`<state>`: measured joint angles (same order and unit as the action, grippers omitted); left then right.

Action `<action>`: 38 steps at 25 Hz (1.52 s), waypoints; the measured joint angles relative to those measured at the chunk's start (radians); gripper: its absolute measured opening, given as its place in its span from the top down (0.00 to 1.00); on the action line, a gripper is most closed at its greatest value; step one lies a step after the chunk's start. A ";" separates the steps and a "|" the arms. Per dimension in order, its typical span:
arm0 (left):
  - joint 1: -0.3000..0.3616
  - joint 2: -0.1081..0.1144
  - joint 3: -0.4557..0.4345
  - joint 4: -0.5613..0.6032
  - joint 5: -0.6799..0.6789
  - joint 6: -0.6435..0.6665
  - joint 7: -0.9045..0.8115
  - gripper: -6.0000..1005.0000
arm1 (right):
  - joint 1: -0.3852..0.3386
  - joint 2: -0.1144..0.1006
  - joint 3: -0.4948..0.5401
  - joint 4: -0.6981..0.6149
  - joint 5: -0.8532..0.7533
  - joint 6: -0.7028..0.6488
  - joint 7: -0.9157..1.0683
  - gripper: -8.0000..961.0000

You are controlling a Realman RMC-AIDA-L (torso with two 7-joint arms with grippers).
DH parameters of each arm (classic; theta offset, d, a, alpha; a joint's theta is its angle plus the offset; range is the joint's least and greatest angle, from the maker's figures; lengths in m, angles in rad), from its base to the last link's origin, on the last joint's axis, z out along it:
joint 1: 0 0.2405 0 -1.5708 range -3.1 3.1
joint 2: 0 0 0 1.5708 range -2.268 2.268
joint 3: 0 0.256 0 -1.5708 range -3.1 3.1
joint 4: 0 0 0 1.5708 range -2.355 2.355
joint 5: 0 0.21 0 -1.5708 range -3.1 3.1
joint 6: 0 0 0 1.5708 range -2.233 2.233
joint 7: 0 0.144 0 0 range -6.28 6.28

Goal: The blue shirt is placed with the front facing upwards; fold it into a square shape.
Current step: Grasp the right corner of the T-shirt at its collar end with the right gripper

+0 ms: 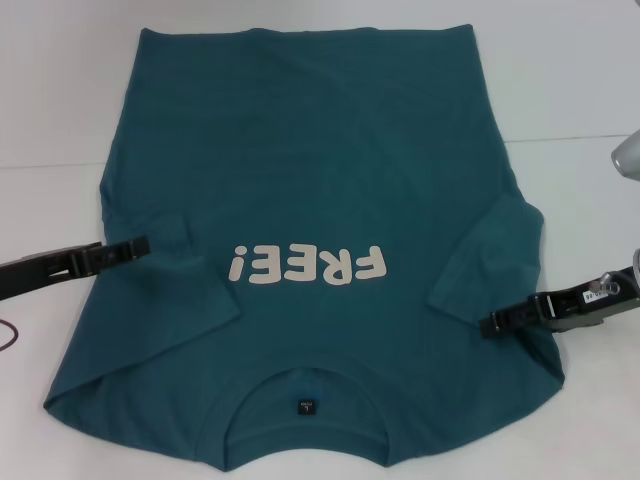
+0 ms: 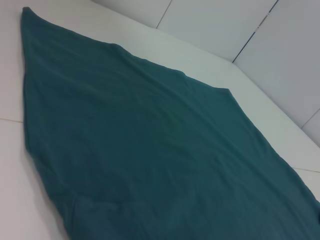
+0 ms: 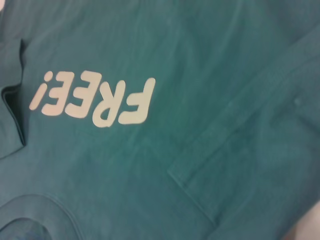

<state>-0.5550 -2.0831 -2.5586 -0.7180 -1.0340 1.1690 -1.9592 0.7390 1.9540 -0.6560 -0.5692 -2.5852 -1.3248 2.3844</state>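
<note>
- Two claws at the blue shirt (image 1: 300, 200), one per side, the left level with the cream lettering (image 1: 307, 266) across the chest, the right nearer the robot.
- Shirt lies flat, front up, on the white bench (image 1: 60, 100); collar and neck label (image 1: 305, 407) nearest the robot, hem at the far end, lettering upside down in the head view.
- Left of the lettering: left claw (image 1: 140, 245) tip at the shirt's left edge, over the tucked-in left sleeve. Cannot tell if its fingers are open or if any cloth is between them.
- Left wrist view: only plain teal fabric and bench seams, no fingers visible.
- Right of the lettering: right claw (image 1: 492, 322) tip on the shirt beside the right sleeve fold (image 1: 480, 255). Open; no grip on fabric.
- Right wrist view: lettering and the sleeve's stitched hem, no fingers.
- Risks, my judgement:
  - A single-layer pinch would let the lower layer stay behind, leaving the fold lopsided.
  - Uneven lift between sides would skew the crease off the lettering line, so no square.
  - Sleeve folds may spring open when the body is dragged, since the cotton is loose.
  - The near left corner lies smooth but could bunch up.
- Around: a grey object (image 1: 628, 155) at the far right edge, well off the shirt; a thin dark cable (image 1: 8, 335) at the left edge. Neither blocks the fold.
</note>
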 joint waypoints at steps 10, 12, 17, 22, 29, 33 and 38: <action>0.000 0.000 0.000 0.000 0.000 -0.002 0.000 0.13 | -0.013 -0.001 -0.002 -0.003 0.002 -0.036 0.000 0.05; -0.002 0.000 0.000 0.002 0.000 -0.005 0.000 0.13 | -0.014 0.000 -0.002 -0.003 0.004 -0.051 0.000 0.05; -0.004 0.000 0.000 0.011 0.000 -0.007 0.000 0.13 | -0.014 -0.008 0.007 -0.008 0.003 -0.109 0.004 0.05; -0.005 0.000 0.000 0.011 0.000 -0.007 -0.001 0.13 | -0.016 -0.024 0.016 -0.010 0.004 -0.166 0.024 0.05; -0.005 0.000 0.000 0.011 -0.003 -0.006 -0.001 0.13 | -0.027 -0.047 0.017 -0.012 0.005 -0.185 0.034 0.05; -0.007 0.000 0.000 0.011 -0.004 -0.006 -0.002 0.13 | -0.027 -0.047 0.017 -0.013 0.006 -0.184 0.034 0.05; -0.011 0.000 0.000 0.011 -0.005 -0.015 -0.003 0.13 | -0.027 -0.047 0.013 -0.013 0.006 -0.174 0.034 0.05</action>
<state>-0.5656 -2.0831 -2.5587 -0.7071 -1.0386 1.1537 -1.9618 0.7117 1.9069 -0.6430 -0.5825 -2.5795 -1.4993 2.4181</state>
